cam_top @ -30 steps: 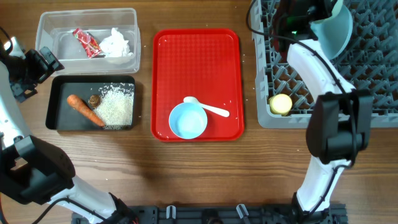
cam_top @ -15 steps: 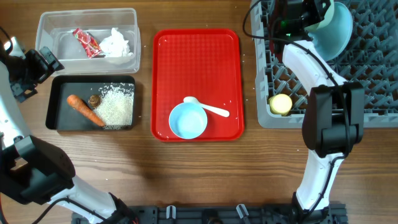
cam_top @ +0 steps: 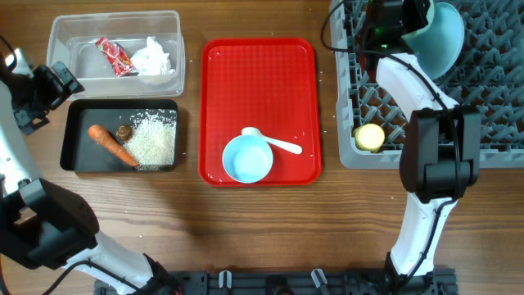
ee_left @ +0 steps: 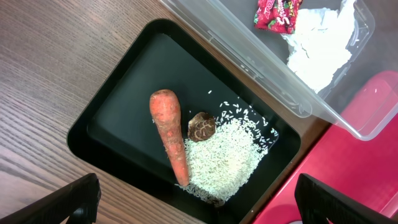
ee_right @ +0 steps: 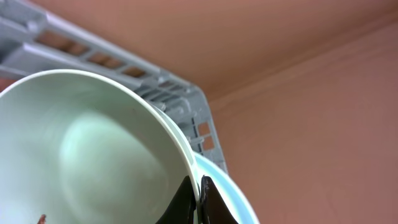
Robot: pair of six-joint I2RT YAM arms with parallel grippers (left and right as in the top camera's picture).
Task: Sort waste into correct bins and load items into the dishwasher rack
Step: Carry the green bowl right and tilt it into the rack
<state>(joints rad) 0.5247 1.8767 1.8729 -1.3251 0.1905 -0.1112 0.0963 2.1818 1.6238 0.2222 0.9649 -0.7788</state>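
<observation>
1. Since a second ago, the right gripper (ee_right: 196, 200) has lowered the pale-green bowl (ee_right: 93, 143) toward the rack (cam_top: 499, 152); its jaws are clenched on the bowl's rim.
2. Left gripper (ee_left: 199, 210) is spread wide, hovering over the black tray (ee_left: 124, 93).
3. Blue bowl (cam_top: 247, 159) and spoon (cam_top: 274, 142) are on the red tray (cam_top: 258, 82).

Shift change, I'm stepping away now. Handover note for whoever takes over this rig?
Left gripper open, idle by the clear tub. Right gripper shut on pale-green bowl at its rim, over the dishwasher rack.
Done: tissue, red wrapper in tub; carrot, rice, brown morsel in black tray; yellow cup in rack.
To do: release the bowl; load light-blue bowl and white spoon from red tray.
</observation>
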